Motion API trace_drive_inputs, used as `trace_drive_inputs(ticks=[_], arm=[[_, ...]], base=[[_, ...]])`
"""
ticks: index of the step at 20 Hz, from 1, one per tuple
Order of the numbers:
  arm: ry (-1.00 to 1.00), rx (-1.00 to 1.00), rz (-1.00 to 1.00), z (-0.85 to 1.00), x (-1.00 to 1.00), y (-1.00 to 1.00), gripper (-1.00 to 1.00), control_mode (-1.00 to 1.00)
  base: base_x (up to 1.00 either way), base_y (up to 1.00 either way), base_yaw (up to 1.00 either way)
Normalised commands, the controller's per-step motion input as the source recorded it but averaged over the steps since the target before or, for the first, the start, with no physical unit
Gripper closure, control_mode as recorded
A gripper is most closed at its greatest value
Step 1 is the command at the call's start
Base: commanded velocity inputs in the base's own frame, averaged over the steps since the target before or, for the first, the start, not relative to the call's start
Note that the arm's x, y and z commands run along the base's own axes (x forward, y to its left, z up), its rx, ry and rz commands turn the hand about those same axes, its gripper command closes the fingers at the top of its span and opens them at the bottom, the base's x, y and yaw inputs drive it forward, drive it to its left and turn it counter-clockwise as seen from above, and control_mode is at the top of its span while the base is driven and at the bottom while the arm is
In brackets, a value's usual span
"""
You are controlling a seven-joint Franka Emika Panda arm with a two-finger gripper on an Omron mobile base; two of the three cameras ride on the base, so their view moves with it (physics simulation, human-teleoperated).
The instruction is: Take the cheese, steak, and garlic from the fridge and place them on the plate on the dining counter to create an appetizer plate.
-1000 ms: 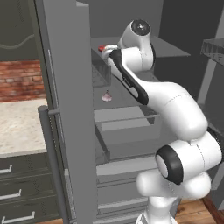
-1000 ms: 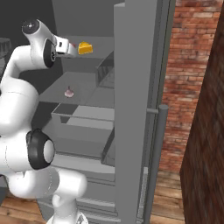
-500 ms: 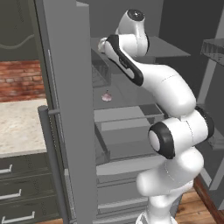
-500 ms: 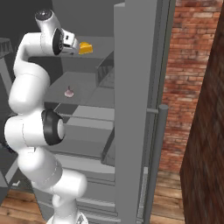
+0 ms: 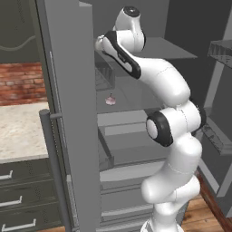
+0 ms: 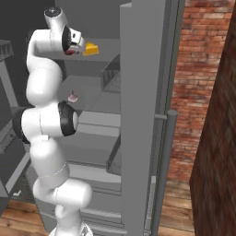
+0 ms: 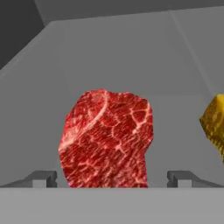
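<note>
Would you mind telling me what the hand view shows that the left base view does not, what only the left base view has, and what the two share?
Hand view alone: the steak, a marbled red slab lying between the open gripper tips, and a yellow edge of the cheese to its right.

Left base view alone: the garlic on a lower shelf, the open fridge door with its bar handle, the beige dining counter and the drawers beneath it.

Both: the grey fridge interior, with the arm reaching onto an upper shelf.

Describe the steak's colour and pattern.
The steak is deep red with pale pinkish marbling, clearest in the hand view.
</note>
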Motion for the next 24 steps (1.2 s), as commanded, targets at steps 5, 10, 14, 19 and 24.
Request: trace_drive_inputs(ticks=[5, 10, 14, 19, 24], arm=[[0.09, 0.00, 0.00, -0.35, 0.38, 0.09, 1.00, -1.00], [0.07, -0.02, -0.04, -0.48, -0.13, -0.03, 1.00, -1.00], [0.00, 0.00, -0.06, -0.38, -0.33, -0.18, 1.00, -1.00], [-0.22, 0.00, -0.06, -0.68, -0.80, -0.36, 1.00, -1.00], [-0.46, 0.00, -0.01, -0.86, -0.60, -0.04, 1.00, -1.00]], base=[[0.00, 0.00, 0.00], [0.00, 0.00, 0.00], [0.00, 0.00, 0.00], [0.00, 0.00, 0.00], [0.00, 0.00, 0.00]])
